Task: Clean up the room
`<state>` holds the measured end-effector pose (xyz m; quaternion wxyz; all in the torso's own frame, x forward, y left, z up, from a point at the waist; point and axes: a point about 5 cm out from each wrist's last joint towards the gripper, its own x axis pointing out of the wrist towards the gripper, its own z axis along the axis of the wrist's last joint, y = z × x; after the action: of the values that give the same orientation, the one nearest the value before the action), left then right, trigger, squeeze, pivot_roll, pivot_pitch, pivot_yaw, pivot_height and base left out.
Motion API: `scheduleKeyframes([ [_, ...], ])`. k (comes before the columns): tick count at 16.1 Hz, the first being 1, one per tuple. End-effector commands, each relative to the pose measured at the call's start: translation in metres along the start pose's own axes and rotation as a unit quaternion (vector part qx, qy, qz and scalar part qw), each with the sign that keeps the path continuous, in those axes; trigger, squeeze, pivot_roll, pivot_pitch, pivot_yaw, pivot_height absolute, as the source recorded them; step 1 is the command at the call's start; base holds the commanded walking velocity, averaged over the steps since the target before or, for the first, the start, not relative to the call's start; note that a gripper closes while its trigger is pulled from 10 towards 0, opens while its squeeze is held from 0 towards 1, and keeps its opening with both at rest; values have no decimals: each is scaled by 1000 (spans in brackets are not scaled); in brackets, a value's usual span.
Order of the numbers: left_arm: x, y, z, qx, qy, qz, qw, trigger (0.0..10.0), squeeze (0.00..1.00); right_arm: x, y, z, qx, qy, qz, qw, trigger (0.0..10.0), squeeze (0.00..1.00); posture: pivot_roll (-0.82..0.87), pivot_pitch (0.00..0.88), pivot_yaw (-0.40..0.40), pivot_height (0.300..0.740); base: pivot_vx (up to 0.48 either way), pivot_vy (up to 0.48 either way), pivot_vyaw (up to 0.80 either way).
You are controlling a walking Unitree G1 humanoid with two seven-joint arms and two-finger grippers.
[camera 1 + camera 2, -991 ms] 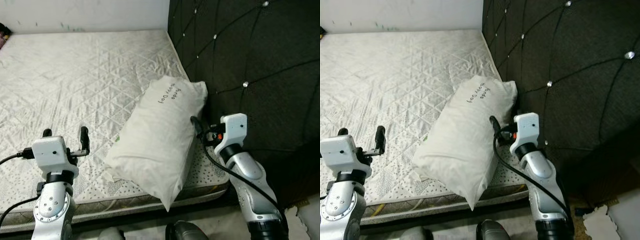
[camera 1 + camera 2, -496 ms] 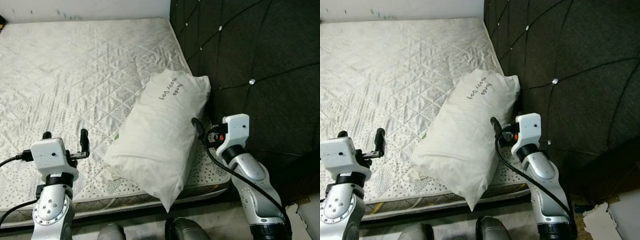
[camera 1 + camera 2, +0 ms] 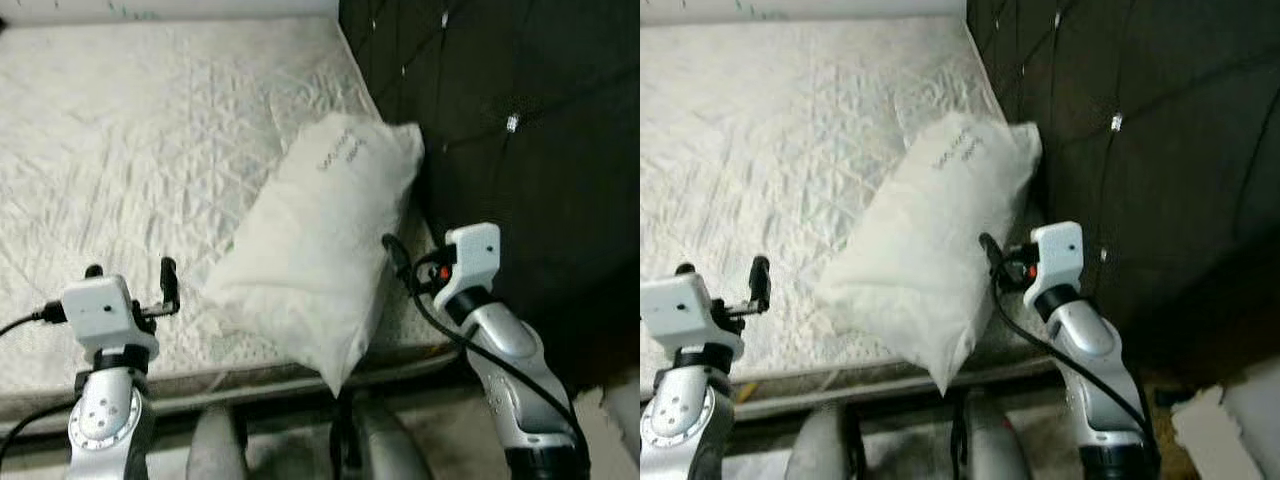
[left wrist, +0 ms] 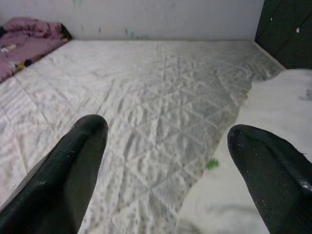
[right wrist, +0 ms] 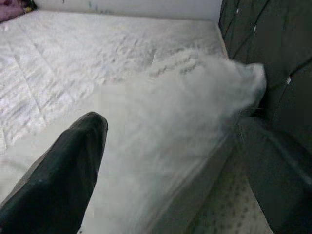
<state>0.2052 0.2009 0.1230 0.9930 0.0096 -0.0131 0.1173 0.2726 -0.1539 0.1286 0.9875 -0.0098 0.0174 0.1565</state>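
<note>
A white pillow (image 3: 318,240) with dark handwriting near its far end lies slantwise on the white quilted mattress (image 3: 130,130), its far end against the dark headboard (image 3: 520,110) and its near corner hanging over the bed's front edge. My right gripper (image 3: 395,252) is open at the pillow's right side, close to the headboard; in the right wrist view the pillow (image 5: 180,131) lies between and ahead of the spread fingers (image 5: 73,170). To the pillow's left, my left gripper (image 3: 130,267) hovers open over the mattress near its front edge, nothing between its fingers (image 4: 73,165).
The tufted headboard walls off the right side. A pink cloth heap (image 4: 24,41) lies at the mattress's far corner by the white wall. A small green fleck (image 4: 211,165) sits beside the pillow. White paper (image 3: 1215,420) lies on the floor at right.
The whole picture has shifted and blurred, so the camera has moved. Both grippers stay open but are a little lower, and the pillow lies as before.
</note>
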Motion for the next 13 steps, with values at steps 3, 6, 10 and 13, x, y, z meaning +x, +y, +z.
scheduleKeyframes([
  [3, -4, 7, -1, 1, 11, 38, 999, 10000, 0, 8, 2, 6, -6, -7, 16, 1000, 10000, 0, -62, 166, -39, 615, 0, 0, 0],
  [6, -5, 8, -1, -3, 12, 45, 999, 10000, 0, 13, 1, 8, -13, -9, 20, 1000, 10000, 0, -59, 167, -44, 615, 0, 0, 0],
  [10, -5, 9, -2, -8, 17, 55, 998, 10000, 0, 16, 2, 8, -17, -9, 25, 1000, 10000, 0, -57, 172, -46, 615, 0, 0, 0],
  [13, -6, 10, -1, -8, 17, 57, 998, 10000, 0, 17, 4, 9, -19, -14, 31, 999, 10000, 0, -57, 178, -48, 615, 0, 0, 0],
])
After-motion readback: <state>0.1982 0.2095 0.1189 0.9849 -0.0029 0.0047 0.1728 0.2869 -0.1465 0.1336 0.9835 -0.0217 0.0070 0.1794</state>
